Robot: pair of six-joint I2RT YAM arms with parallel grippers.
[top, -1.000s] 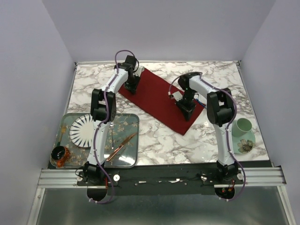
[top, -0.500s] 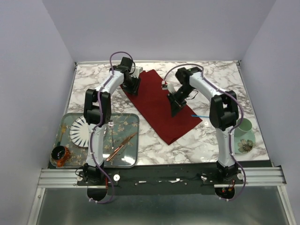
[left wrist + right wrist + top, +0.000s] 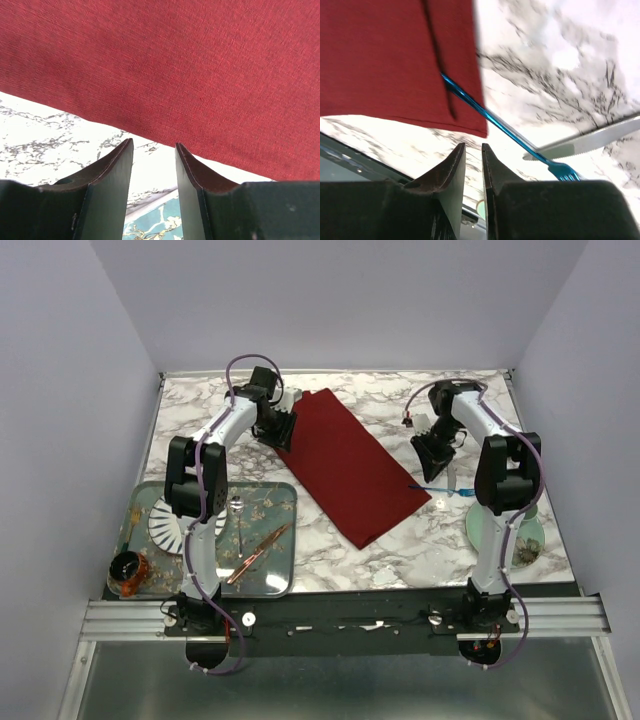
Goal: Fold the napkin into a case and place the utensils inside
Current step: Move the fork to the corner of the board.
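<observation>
The dark red napkin (image 3: 350, 460) lies flat as a long folded strip, running diagonally across the middle of the table. It also shows in the left wrist view (image 3: 190, 65) and the right wrist view (image 3: 385, 55). My left gripper (image 3: 276, 426) (image 3: 154, 145) is open and empty, just off the strip's far left edge. My right gripper (image 3: 436, 448) (image 3: 473, 146) is off the cloth to its right, jaws a narrow gap apart and empty. The blue-handled fork (image 3: 437, 487) (image 3: 510, 131) lies with its handle end on the strip's right corner. The silvery utensil (image 3: 452, 476) (image 3: 590, 142) lies beside it.
A teal tray (image 3: 280, 490) at the near left holds a striped plate (image 3: 172, 518), a small spoon (image 3: 238, 515) and a copper knife (image 3: 258, 552). A brown jar (image 3: 127, 570) stands at its corner. A green saucer (image 3: 525, 545) sits near right, partly behind my right arm.
My right gripper has let go of the cloth and swung right, off the napkin. The silvery utensil has come into view. My left gripper has risen slightly.
</observation>
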